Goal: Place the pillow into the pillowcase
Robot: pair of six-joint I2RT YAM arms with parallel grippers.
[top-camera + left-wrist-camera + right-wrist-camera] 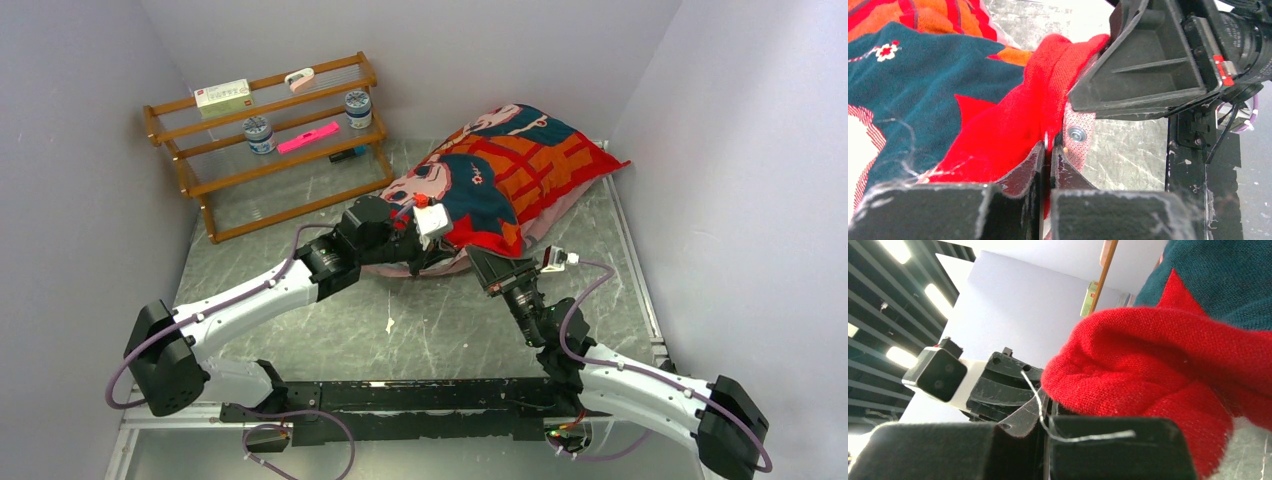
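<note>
We pinch the red edge of the pillowcase tight in our left pincer and right pincer, and we think the next pull must cover the pillow fully.

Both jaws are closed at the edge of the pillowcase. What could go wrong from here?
1. Both jaws pinch only the red hem of the pillowcase; a pull may slip it free.
2. The jaws sit very close together at that edge, so they might collide.
</note>
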